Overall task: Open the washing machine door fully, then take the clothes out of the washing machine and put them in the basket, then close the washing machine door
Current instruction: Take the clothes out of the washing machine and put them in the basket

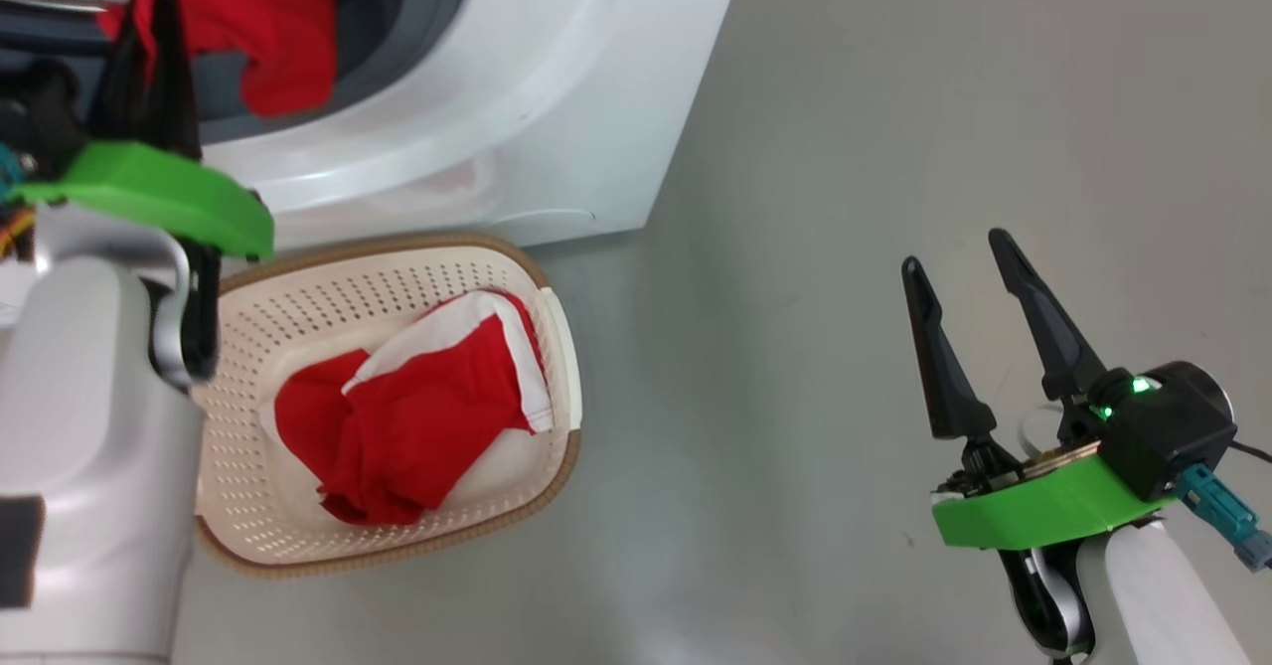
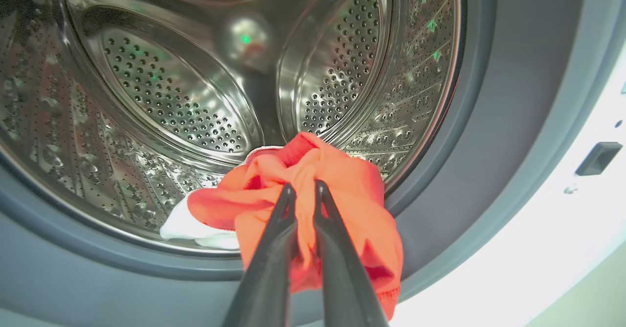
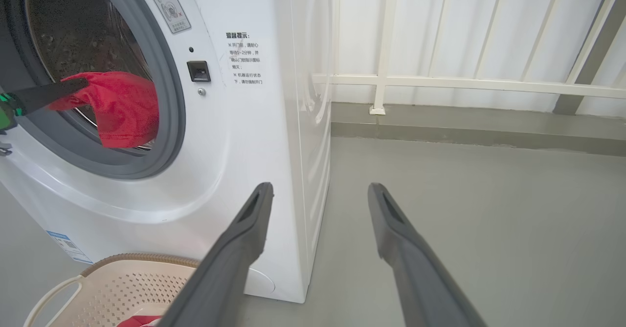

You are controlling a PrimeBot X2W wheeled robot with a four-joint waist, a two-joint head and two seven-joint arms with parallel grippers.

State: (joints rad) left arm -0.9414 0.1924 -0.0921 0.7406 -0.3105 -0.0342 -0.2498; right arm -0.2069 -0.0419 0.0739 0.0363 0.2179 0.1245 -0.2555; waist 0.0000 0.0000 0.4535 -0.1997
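Head view: my left gripper (image 1: pixel 147 9) is up at the mouth of the washing machine (image 1: pixel 556 98). Its fingers are nearly together, pinched on a red garment (image 1: pixel 268 39) that hangs over the opening's lower edge. The basket (image 1: pixel 568 347) sits on the floor (image 1: pixel 894 98) just in front of the washing machine's foot, below the opening. A second garment (image 1: pixel 417 416), red with white bands, is heaped inside it. My right gripper (image 1: pixel 956 250) hangs over bare floor well to the right of the washing machine, fingers spread wide, holding nothing.

Left wrist view: my two fingers clamp a fold of the red garment at the front lip of the washing machine's steel drum (image 2: pixel 171 97). The cloth drapes out over the grey rubber ring (image 2: pixel 489 146), with a white patch showing at its left.

Right wrist view: my right fingers stand wide apart, pointing toward the washing machine's front corner. The red garment hangs from the opening, and the basket's rim lies at the machine's foot, near its blue label (image 3: pixel 68 246).
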